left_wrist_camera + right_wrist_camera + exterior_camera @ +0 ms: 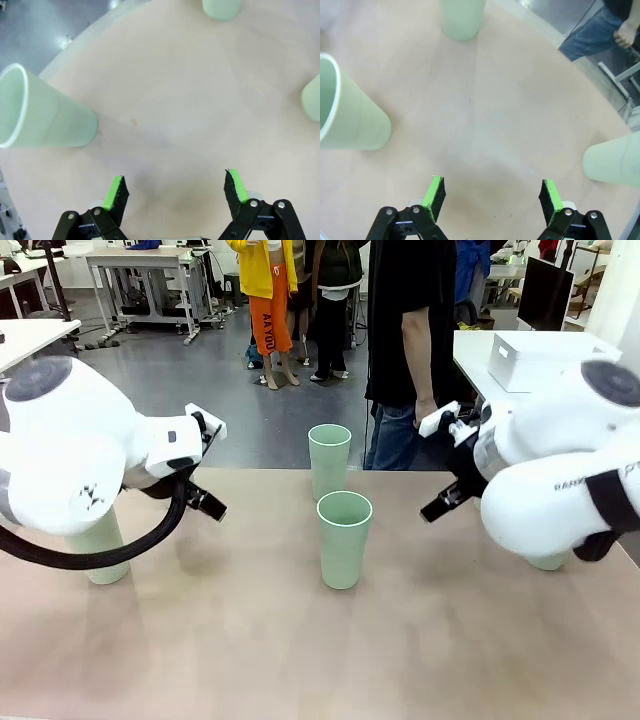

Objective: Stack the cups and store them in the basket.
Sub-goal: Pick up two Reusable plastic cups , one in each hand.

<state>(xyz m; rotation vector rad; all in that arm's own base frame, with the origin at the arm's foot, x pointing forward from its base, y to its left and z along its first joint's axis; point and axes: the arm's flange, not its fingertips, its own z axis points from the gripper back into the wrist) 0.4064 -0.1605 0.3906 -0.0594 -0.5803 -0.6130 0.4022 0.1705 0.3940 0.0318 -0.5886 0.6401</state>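
The left arm (70, 455) is reaching in from the left side, its bulky white joint sitting low and close to the camera. Its wrist (185, 445) is pointing toward the middle, and a black cable (120, 555) is looping beneath it. The right arm (560, 475) is mirroring that pose from the right side, with its own wrist turning inward. The left gripper (175, 185) is hovering and facing downward, its jaws standing wide apart and its green pads (114, 192) facing each other. The right gripper (492, 192) is hanging likewise, its jaws spreading wide and its pads touching nothing.
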